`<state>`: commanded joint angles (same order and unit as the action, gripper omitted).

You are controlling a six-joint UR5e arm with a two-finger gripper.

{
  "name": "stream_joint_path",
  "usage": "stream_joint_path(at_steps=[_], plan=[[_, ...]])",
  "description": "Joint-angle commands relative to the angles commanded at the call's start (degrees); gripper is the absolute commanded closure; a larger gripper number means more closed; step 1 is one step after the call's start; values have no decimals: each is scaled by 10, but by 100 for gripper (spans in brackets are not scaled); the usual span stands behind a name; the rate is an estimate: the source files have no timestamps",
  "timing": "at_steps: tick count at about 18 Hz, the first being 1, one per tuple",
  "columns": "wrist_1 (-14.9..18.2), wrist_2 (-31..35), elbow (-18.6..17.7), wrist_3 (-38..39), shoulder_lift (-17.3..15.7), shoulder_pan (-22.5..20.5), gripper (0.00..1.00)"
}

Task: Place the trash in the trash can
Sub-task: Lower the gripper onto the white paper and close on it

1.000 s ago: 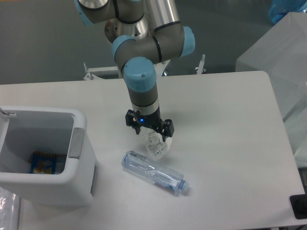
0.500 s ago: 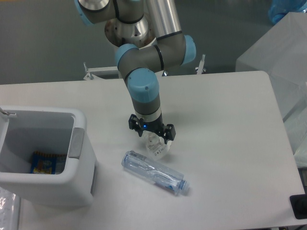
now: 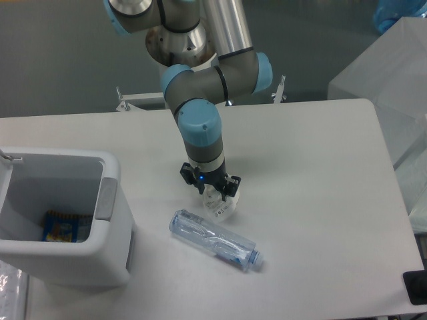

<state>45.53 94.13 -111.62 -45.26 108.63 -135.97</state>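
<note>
The tool point(image 3: 212, 193) points straight down at the white worktop point(image 3: 313, 173), its two fingers starting to close on the small crumpled clear cup point(image 3: 216, 203), which sits right beneath it and pokes out below the fingertips. It is not yet clamped on the cup, and the cup seems to rest on the worktop. Just below the tool, near the cup but apart from it, lies the crushed clear bottle point(image 3: 215, 239), slanted. Well off to the left of the tool in the picture stands the white trash can point(image 3: 111, 200), with a colourful packet point(image 3: 61, 227) inside.
</note>
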Motion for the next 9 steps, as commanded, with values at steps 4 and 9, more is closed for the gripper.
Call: stream_joint_path(at_steps=[4,9], plan=[[3,-1,2,-4,-1,-3,93],[11,-7,24,-6,-20,-16,94]])
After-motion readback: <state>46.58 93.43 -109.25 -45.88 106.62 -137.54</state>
